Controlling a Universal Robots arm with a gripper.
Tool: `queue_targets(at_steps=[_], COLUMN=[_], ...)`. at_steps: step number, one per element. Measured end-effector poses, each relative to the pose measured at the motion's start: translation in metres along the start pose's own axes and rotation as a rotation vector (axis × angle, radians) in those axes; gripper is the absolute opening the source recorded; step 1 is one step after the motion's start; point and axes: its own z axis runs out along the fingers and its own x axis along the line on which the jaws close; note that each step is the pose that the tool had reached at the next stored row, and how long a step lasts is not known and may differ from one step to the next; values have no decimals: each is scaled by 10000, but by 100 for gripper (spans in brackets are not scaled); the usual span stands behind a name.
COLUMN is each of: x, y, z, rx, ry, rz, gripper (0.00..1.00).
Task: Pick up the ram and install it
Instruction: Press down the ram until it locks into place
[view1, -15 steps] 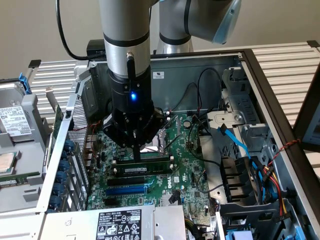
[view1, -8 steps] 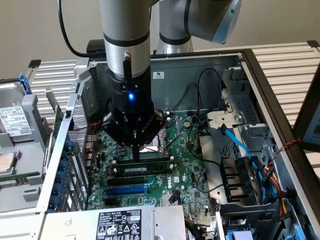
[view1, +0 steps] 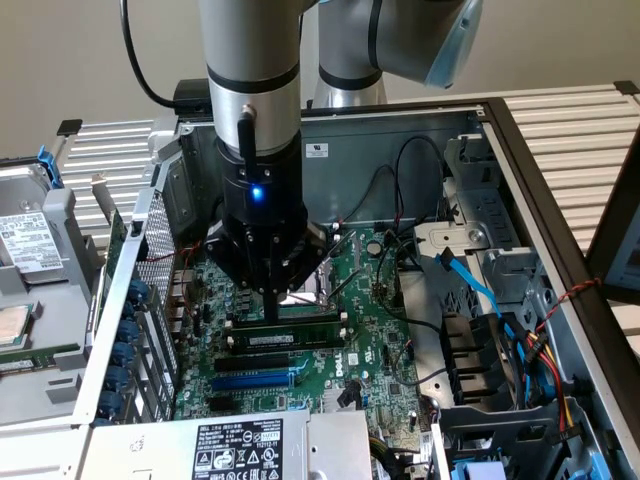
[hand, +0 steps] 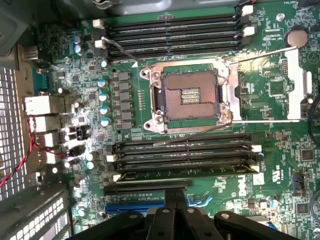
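- While the black robot gripper (view1: 275, 290) hovered just above it with fingers drawn narrow and empty, the long thin green ram stick with a white label (view1: 285, 338) lay in a black slot of the large green motherboard (view1: 375, 335).
- It looked light, stiff and fragile; the bare long edges seemed safest to grip.

1 open computer case (view1: 520, 130) holds 1 motherboard (hand: 280, 165) with 1 empty CPU socket (hand: 187, 97), 2 banks of black memory slots (hand: 172, 30), 1 ram (view1: 285, 338) stick and 1 gripper (view1: 272, 300).
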Motion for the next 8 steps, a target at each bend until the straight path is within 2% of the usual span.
queue_targets(at_steps=[3,8], x=[0,0], y=[0,0], z=[-1,0], rx=[-5,-7], ry=[11,12], rz=[321,321], gripper=[11,11])
